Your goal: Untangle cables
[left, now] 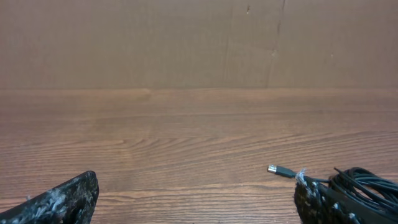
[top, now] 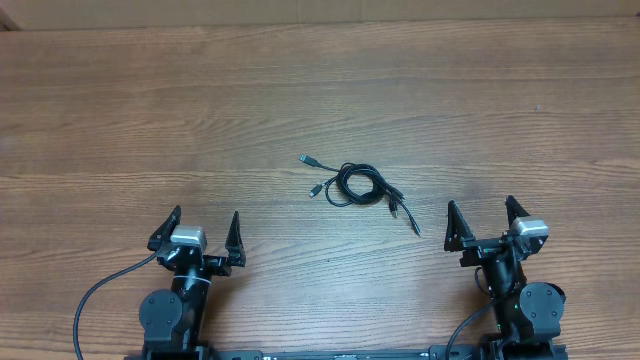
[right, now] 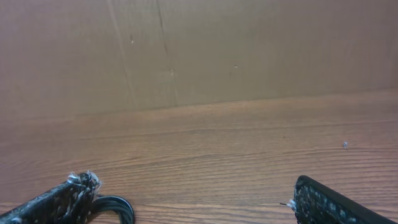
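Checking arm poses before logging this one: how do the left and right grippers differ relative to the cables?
The right gripper sits closer to the cables than the left gripper. The cables lie to the left gripper's right, to the right gripper's left. The left wrist view shows a silver plug; the right wrist view only a black loop. Both are open, empty and touching no cable.

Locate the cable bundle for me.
Overhead view: the cables lie coiled near the middle of the wooden table, untouched, ahead of and between the left gripper and right gripper, slightly nearer the right one.
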`<state>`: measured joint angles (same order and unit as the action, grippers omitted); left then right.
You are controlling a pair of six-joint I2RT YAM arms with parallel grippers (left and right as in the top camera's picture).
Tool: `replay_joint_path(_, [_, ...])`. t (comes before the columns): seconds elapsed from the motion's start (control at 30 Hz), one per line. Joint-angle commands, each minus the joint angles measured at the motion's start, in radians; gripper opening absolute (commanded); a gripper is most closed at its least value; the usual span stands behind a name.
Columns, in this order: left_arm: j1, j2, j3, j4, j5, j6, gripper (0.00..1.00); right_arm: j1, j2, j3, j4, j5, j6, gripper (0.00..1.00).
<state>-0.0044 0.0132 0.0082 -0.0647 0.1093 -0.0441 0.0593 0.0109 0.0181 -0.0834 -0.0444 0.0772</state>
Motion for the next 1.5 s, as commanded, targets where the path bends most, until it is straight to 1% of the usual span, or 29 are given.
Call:
replay_joint_path(0.0, [0.006, -0.009, -0.003, -0.003, 0.003, 0.022, 1.00, -0.005, -0.008, -0.010, 0.002, 0.007, -0.003, 1.00])
replay_joint_path(0.3, [0.006, -0.009, -0.003, -0.002, 0.004, 0.021, 1.00, -0.005, -0.008, -0.010, 0.002, 0.007, -0.003, 1.00])
replay_joint_path(0.37, [0.006, -0.009, -0.003, -0.002, 0.010, 0.006, 1.00, -0.005, -0.008, -0.010, 0.002, 0.007, -0.003, 1.00])
replay_joint_path(0.57, [0.006, -0.009, 0.001, -0.007, 0.023, -0.175, 1.00, -0.005, -0.008, -0.010, 0.002, 0.007, -0.003, 1.00])
replay_joint_path(0.63, [0.006, -0.009, 0.011, -0.014, 0.050, -0.204, 1.00, -0.005, -0.008, -0.010, 0.002, 0.007, -0.003, 1.00])
replay_joint_path(0.7, [0.006, -0.008, 0.023, -0.020, 0.076, -0.208, 1.00, -0.005, -0.008, -0.010, 0.002, 0.006, -0.003, 1.00])
replay_joint_path(0.97, [0.006, -0.008, 0.095, -0.097, 0.073, -0.195, 0.99, -0.005, -0.008, -0.010, 0.002, 0.007, -0.003, 1.00])
replay_joint_path(1.47, [0.005, -0.006, 0.158, -0.214, 0.076, -0.195, 0.99, -0.005, -0.008, -0.010, 0.002, 0.006, -0.003, 1.00])
